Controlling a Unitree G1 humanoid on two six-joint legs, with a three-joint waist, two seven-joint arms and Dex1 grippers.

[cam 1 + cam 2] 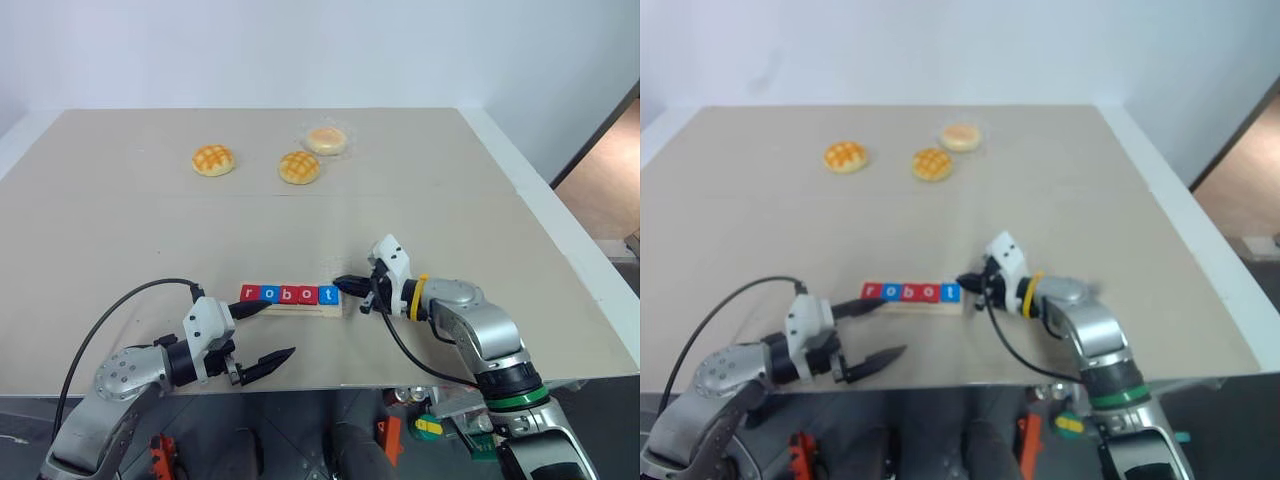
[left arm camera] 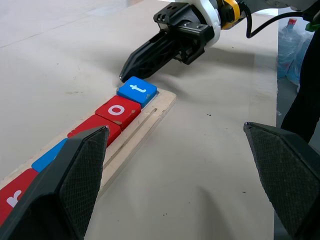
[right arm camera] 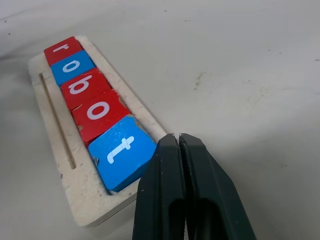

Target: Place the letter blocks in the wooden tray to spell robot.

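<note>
Pale-wood tray (image 3: 80, 200) holds all five letter blocks (image 3: 87, 102); the right gripper (image 3: 178, 142), pinched shut and empty, touches the slightly skewed "t" (image 3: 122, 152) beside its tips and should nudge gently. Left gripper (image 2: 175, 165) gapes empty.

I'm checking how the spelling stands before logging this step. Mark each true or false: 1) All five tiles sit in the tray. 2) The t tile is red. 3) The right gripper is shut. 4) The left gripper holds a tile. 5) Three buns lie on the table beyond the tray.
1) True: the tiles lie in a row in the tray, reading robot.
2) False: the t tile is blue.
3) True: the right gripper is shut, its tip beside the t tile.
4) False: the left gripper is open and holds nothing.
5) True: three buns lie beyond the tray.
</note>
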